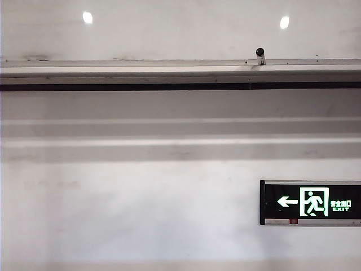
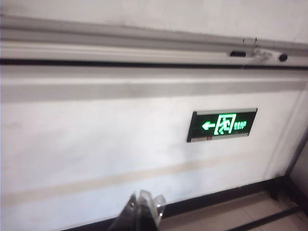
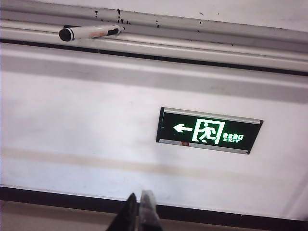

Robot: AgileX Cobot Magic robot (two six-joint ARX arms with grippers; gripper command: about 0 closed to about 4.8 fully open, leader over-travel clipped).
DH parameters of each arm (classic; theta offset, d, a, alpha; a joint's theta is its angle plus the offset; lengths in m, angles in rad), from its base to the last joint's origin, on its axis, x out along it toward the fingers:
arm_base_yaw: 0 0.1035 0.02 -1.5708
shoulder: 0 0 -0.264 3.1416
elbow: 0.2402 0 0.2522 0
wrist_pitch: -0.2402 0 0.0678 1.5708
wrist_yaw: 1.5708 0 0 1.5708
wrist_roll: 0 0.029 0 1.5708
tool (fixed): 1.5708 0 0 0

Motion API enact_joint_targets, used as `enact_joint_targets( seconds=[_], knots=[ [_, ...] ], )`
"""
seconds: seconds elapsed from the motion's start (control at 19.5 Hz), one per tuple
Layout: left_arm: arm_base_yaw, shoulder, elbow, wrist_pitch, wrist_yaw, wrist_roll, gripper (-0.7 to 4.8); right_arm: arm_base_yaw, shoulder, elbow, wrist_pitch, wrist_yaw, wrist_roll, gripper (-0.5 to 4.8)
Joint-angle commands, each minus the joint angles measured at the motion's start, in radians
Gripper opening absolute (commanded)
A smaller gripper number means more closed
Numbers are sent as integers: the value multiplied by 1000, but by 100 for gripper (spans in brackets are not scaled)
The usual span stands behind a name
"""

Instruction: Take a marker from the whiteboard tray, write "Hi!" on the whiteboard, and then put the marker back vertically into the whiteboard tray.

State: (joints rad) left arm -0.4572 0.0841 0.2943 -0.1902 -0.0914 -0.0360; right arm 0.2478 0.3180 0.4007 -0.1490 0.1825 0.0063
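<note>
Marker [image 1: 260, 55] resting on whiteboard tray [image 1: 141, 70], right of centre, black cap toward the camera; whiteboard [image 1: 180, 28] above. Green exit sign [image 1: 311, 202] on wall below, at the right. Left gripper [image 2: 143, 204] low near the floor line, fingers together, holding nothing (slightly blurred). Right gripper [image 3: 139, 204] likewise clenched and empty, far below the marker.

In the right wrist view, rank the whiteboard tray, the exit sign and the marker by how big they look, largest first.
1. whiteboard tray: spans the whole frame.
2. exit sign: a wide panel on the wall below the tray.
3. marker: a slim pen lying along the tray, shorter than the sign.

Both grippers, right gripper and left gripper, hang low, away from all three.
</note>
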Motion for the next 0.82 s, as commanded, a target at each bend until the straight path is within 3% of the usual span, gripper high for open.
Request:
enact_joint_targets(
  seconds=[0.05,0.31,0.41,0.72,0.82],
  knots=[
    [107,-5,-30,49,40,10,-6,0,-1,2,11,0,1,18],
    [376,-85,-120,87,142,10,-6,0,-1,2,11,-1,1,18],
    [431,-81,-154,107,144,10,-6,0,-1,2,11,-2,1,19],
    [399,-81,-281,261,128,63,-6,0,-6,2,11,2,1,19],
    [356,-81,-287,214,56,74,-6,0,-6,2,11,-1,1,18]
  ],
)
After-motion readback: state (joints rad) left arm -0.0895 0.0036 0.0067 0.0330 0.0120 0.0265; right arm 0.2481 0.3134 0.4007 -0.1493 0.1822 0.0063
